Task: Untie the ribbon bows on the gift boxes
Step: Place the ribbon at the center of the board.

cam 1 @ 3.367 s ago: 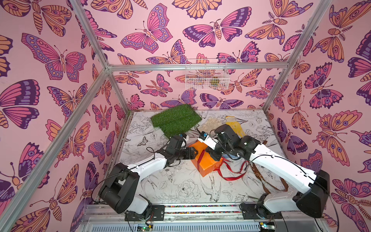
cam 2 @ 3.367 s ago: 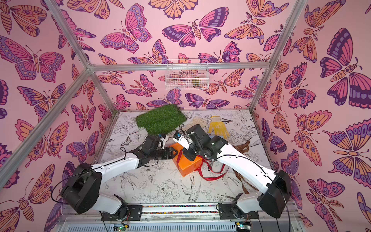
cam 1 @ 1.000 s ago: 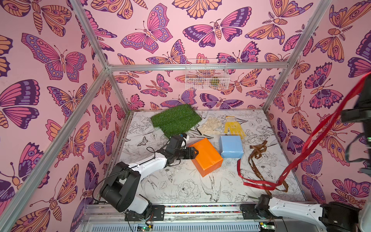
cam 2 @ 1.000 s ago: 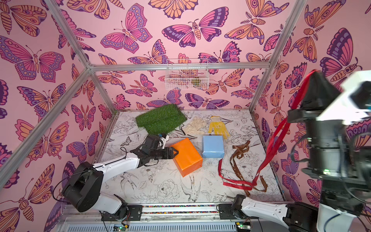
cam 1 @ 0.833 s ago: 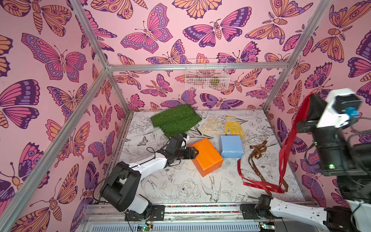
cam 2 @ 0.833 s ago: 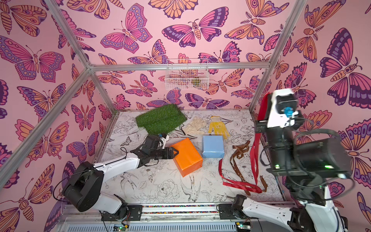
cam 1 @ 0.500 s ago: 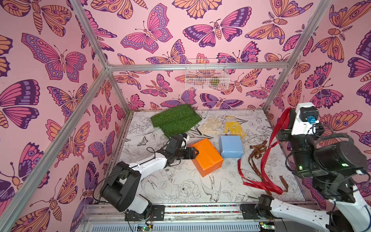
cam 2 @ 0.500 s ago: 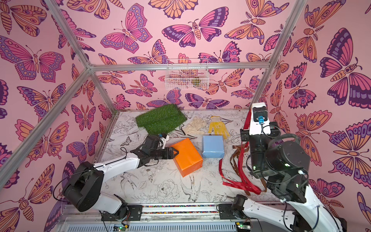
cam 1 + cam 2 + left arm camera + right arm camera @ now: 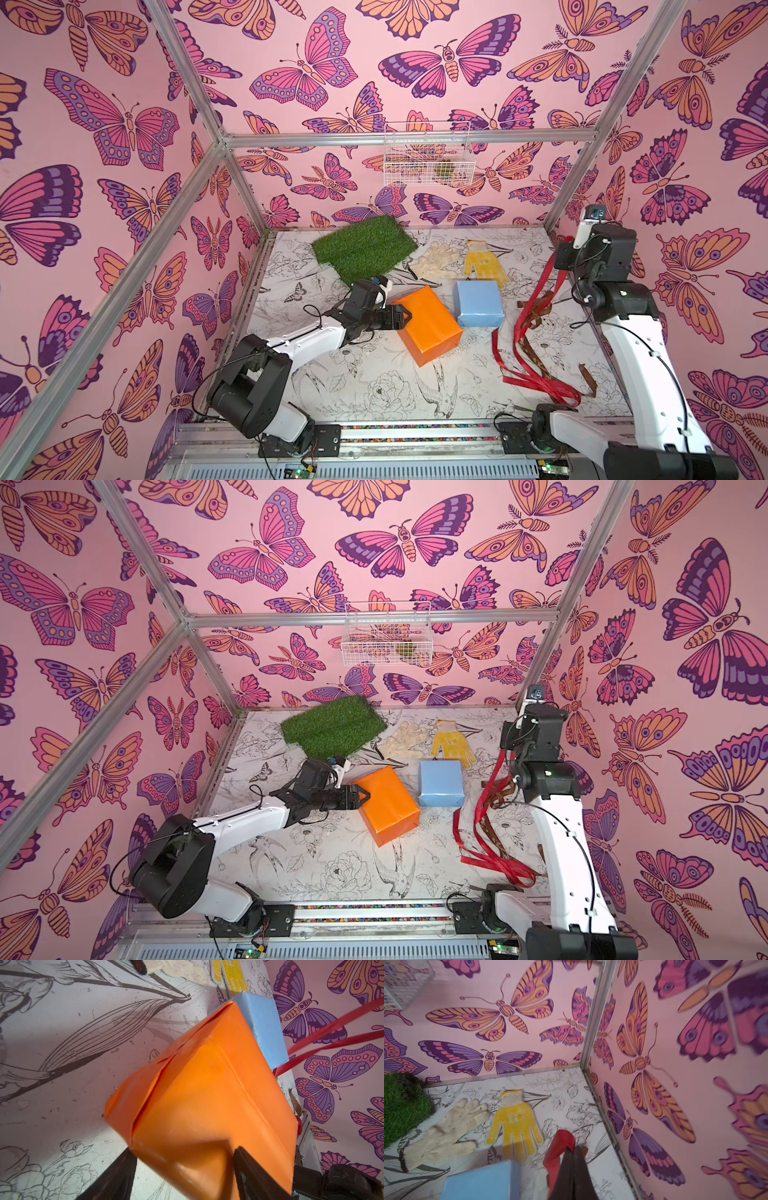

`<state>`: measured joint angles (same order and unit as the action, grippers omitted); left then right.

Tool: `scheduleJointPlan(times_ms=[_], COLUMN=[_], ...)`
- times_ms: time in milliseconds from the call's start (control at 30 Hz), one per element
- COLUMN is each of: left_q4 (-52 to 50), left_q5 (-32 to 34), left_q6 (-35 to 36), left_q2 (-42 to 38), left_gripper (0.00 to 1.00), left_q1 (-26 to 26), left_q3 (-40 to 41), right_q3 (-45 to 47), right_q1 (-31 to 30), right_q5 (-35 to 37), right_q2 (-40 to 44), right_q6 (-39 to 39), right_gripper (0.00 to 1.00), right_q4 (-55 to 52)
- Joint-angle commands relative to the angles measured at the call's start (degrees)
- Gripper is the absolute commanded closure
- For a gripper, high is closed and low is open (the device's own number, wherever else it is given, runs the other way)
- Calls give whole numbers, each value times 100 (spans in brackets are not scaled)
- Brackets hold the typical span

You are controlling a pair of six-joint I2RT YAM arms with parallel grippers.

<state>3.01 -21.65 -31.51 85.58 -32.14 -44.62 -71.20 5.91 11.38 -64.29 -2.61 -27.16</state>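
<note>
Pink butterfly-print walls enclose a tabletop (image 9: 374, 386) covered in black line drawings of birds and flowers. Raised near the right wall, the right gripper (image 9: 574, 1149) has its jaws pressed together on a fold of the red ribbon (image 9: 540, 388). From the jaws the ribbon hangs down and runs toward the front edge of the table. It ends in a loose heap tangled with the brown ribbon (image 9: 540, 321). Both ribbons lie to the right of the boxes, clear of them, and the right arm is much the nearer.

The left gripper (image 9: 362, 796) sits low, jaws set wide astride the corner of the orange box (image 9: 428, 324) that faces the left arm. Both fingers appear to touch it, so it reads as a bracing hold. Just beside that box, toward the right, rests the blue box (image 9: 478, 303). Neither box shows any ribbon, so the untying looks finished (what likely remains is letting the red ribbon drop).

Both boxes are wrapped shut, their contents hidden. On the back wall a wire basket (image 9: 395, 166) holds one small yellow-green object, too small to identify. Behind the boxes lie a grass mat (image 9: 365, 247), a white glove (image 9: 436, 262) and a yellow glove (image 9: 484, 266).
</note>
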Motion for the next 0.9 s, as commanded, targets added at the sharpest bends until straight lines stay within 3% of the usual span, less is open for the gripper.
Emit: scheduleJointPlan(times_ms=[0,333,500,667,767,867], left_q4=[-345,-424,-431,-451,-459,-483], left_q5=[-22,8,-5,-3,-2,-6], left_q6=[192,294,317,329,348,392], left_q2=[-50,-68,-50,-54,-29,12], left_gripper=[25,25,25,25,25,25], left_q1=[-5,-8,-14,-20,-20,-16], left_q3=[182,146,125,104,91,50], right_q3=[390,1395,1970,2682,3163,3370], right_q1=[551,648,615,604,613,613], right_q5=[-1011,-1613,-2493,-1980,-1780,-1849], right_q2=[-93,-555,-333,246,496,495], right_q6=[-1018,-2412,-3242,-3642,-3746,-3764], right_gripper=[100,100,100,100,95,81], right_q4=[132,-278,-139,-359,-282,-54])
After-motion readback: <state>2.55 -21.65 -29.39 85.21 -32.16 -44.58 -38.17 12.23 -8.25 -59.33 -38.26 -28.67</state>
